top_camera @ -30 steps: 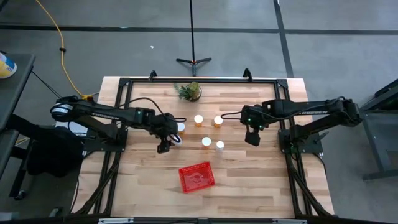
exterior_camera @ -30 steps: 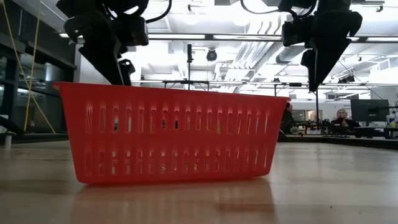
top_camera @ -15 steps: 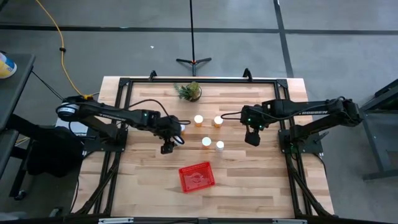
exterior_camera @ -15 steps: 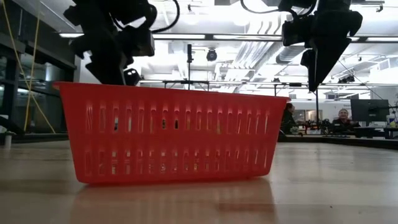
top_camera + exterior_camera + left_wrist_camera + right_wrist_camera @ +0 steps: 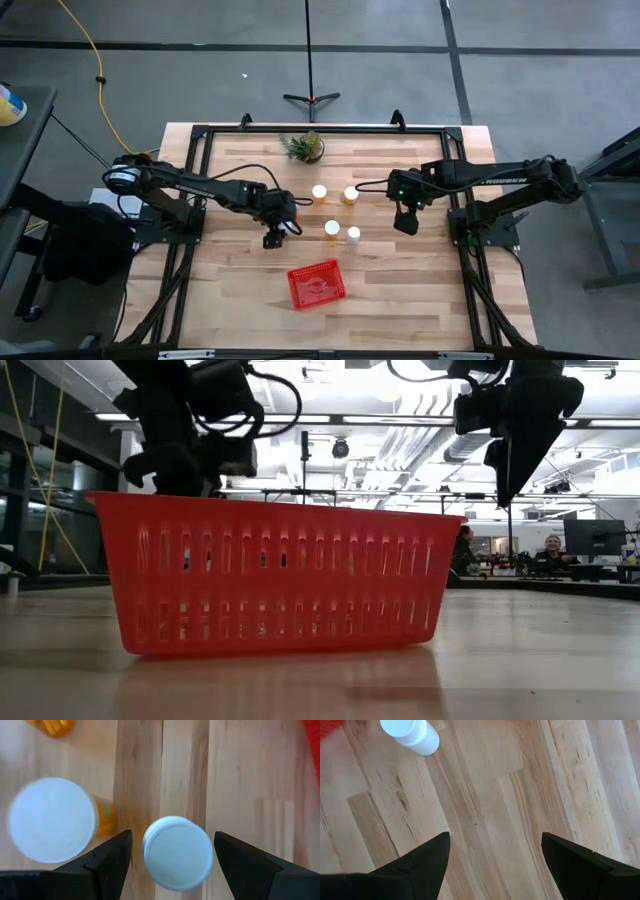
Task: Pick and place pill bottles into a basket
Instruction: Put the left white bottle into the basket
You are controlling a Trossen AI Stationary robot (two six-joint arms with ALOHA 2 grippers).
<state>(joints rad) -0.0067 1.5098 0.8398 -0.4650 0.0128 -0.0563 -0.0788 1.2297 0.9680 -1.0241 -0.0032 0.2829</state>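
Four pill bottles stand upright with white caps showing in a loose cluster at mid-tabletop, well behind the red basket, which sits nearer the front edge. The left gripper hangs directly over a further bottle, jaws spread wide on either side of its cap without touching, another capped bottle just beside. The right gripper hovers right of the cluster, jaws wide apart and holding nothing.

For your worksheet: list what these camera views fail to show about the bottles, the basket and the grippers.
- Low view: the basket wall hides every pill bottle.
- High view: the left gripper covers any bottle beneath it.
- Left wrist view: the bottle shows only its cap.
- Right wrist view: most of the basket is cut off.
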